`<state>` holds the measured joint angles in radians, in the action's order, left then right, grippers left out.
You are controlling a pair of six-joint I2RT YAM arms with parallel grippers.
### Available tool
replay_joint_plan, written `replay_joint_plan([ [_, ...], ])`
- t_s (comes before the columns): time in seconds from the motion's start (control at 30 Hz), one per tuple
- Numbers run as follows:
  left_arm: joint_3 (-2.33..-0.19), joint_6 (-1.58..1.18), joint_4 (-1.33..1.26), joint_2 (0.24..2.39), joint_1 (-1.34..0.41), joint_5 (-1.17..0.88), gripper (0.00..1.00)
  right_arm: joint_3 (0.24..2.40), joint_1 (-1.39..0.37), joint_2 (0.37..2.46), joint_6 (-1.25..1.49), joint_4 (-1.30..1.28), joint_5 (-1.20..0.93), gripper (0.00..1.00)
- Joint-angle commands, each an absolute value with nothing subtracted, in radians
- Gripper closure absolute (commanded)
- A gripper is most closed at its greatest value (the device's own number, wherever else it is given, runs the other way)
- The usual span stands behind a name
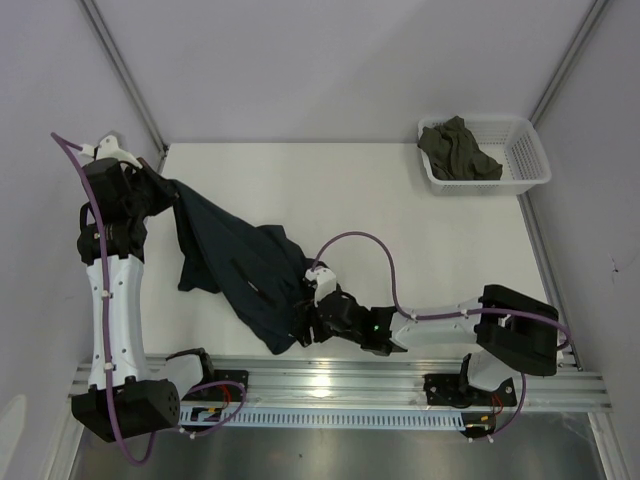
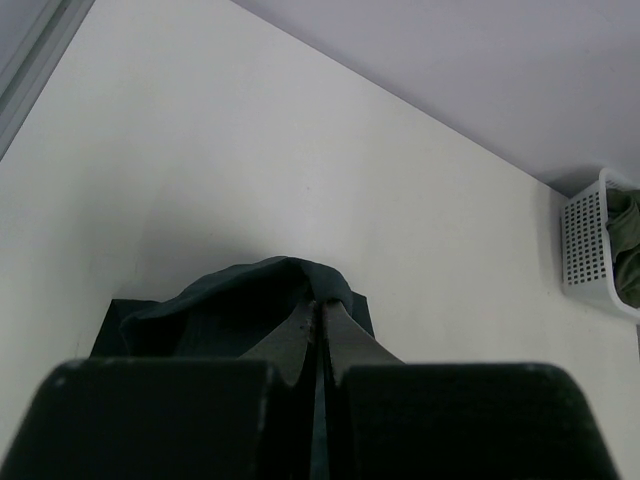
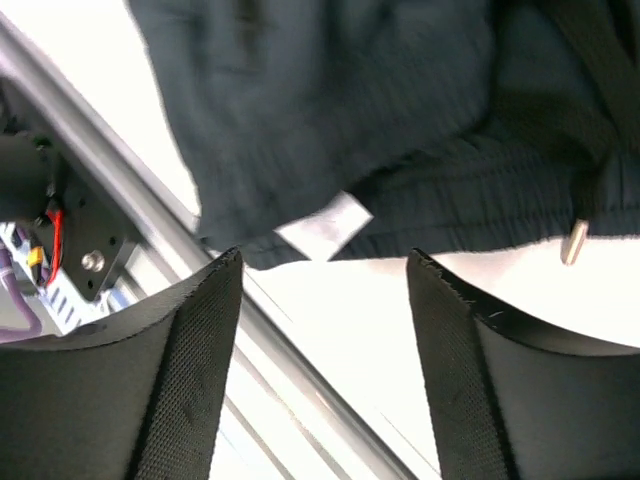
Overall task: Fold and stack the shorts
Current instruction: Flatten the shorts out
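The dark teal-navy shorts lie crumpled on the left half of the table, stretched from the far left down toward the near edge. My left gripper is shut on an upper corner of the shorts and holds it lifted; the fabric bunches over the fingertips. My right gripper is open and empty just in front of the lower hem. In the right wrist view the shorts with a white label and a drawstring cord tip lie just beyond the open fingers.
A white basket holding olive-green clothing stands at the far right corner; it also shows in the left wrist view. The aluminium rail runs along the near table edge, close under the right gripper.
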<state>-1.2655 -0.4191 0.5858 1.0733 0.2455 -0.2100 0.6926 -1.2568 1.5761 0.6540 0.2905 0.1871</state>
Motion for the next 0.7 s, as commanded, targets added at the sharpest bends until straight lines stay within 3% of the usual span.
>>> replay_joint_plan([
  [0.0,-1.273,-0.426,0.545,1.054,0.258,-0.229,1.0,0.771,-1.284,1.503,0.499,0.204,0.278,0.31],
  [0.67,-1.275,-0.422,0.549,1.051,0.258,-0.218,1.0,1.088,-1.308,1.71,0.313,-0.09,0.221,0.2],
])
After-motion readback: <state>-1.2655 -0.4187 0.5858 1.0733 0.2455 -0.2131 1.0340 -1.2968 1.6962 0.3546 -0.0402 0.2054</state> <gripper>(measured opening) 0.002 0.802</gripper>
